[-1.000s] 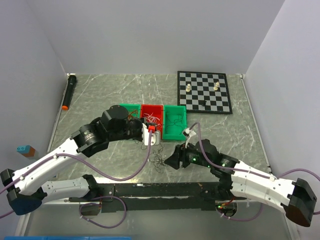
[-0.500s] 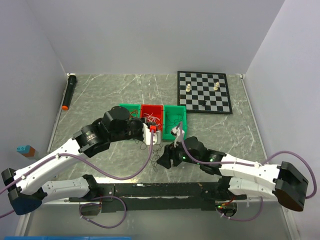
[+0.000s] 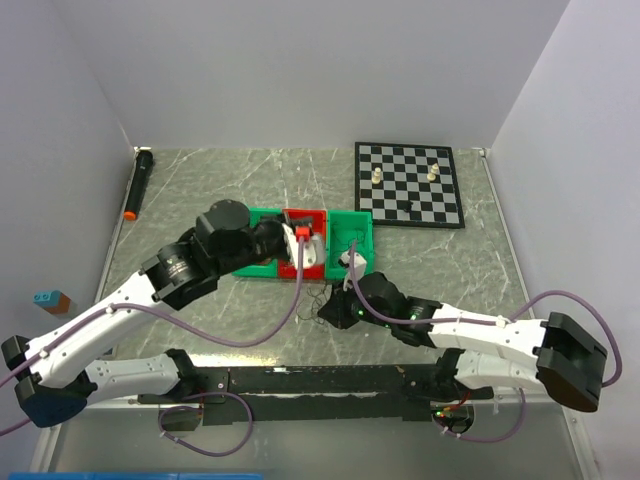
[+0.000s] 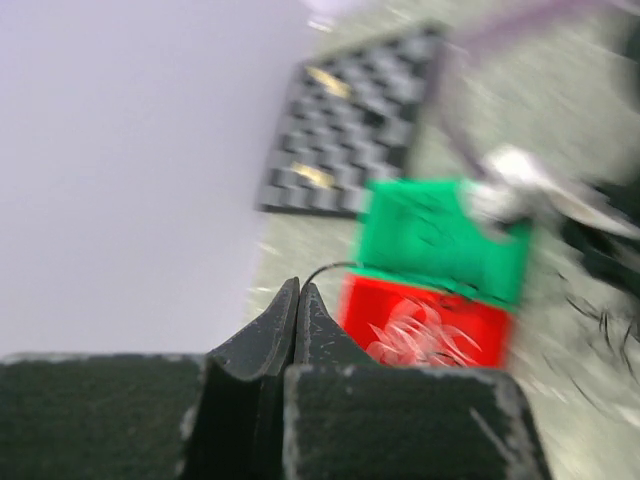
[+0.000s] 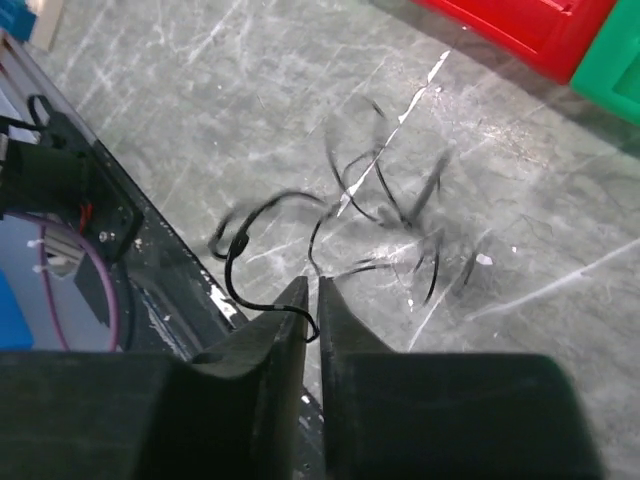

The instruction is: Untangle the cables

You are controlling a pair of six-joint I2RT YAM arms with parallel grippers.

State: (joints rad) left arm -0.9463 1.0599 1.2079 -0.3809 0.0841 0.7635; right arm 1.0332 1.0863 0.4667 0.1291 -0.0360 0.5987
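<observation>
A loose tangle of thin black cables (image 5: 380, 200) lies on the marble table in front of the bins (image 3: 322, 305). My right gripper (image 5: 311, 285) is low over its near edge, jaws almost together with one black cable (image 5: 262, 303) looped between them. My left gripper (image 4: 298, 285) is shut, and a thin black cable (image 4: 325, 268) curls out of its tips. In the top view the left gripper (image 3: 305, 250) hovers over the red bin (image 3: 300, 218). White curly cables (image 4: 420, 335) lie inside the red bin (image 4: 480, 310).
A green bin (image 3: 350, 235) stands right of the red one and another green bin (image 3: 260, 215) left of it. A chessboard (image 3: 410, 185) with a few pieces sits at the back right. A black marker-like stick (image 3: 137, 185) lies along the left wall.
My right gripper has slid left onto the black tangle and closed from wide open. My left gripper has moved back over the red bin, still shut.
</observation>
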